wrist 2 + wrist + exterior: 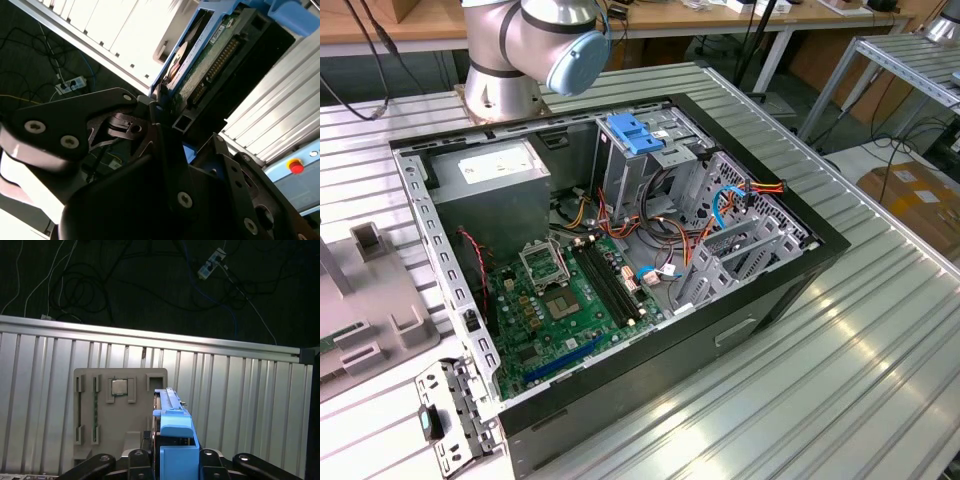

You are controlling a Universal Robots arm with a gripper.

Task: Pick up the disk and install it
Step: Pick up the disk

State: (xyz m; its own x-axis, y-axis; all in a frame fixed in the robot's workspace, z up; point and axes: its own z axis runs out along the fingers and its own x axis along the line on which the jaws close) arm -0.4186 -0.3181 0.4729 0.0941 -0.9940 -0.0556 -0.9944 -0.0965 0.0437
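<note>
I'm standing by the counter (840, 390), and the first job looks done to me: the gripper (167, 117) has the disk (207, 57). In the second wrist view the dark fingers (100, 112) pinch one end of the disk, and the rest of it sticks out past them. I can see its green board side and the blue rail along its edge. In the first wrist view I look along the thin edge of the disk, with its blue rail on top and the fingers on both sides of it. Past the disk, lower down, is a grey holder (95, 440) with a small square chip (118, 386) in it, lying on the ribbed counter. So I think the disk is up in the air, off the counter, and close to that holder. The second job is not done. The open computer case (760, 320) lies on its side on the counter. Inside it are the green main board (560, 310), the big grey power box (490, 185), a bunch of coloured wires (670, 240) and the metal cages (740, 240) for drives. A light-blue latch bracket (632, 133) sits on top of one cage. The disk has to go into that case, and right now it is held away from it.
</note>
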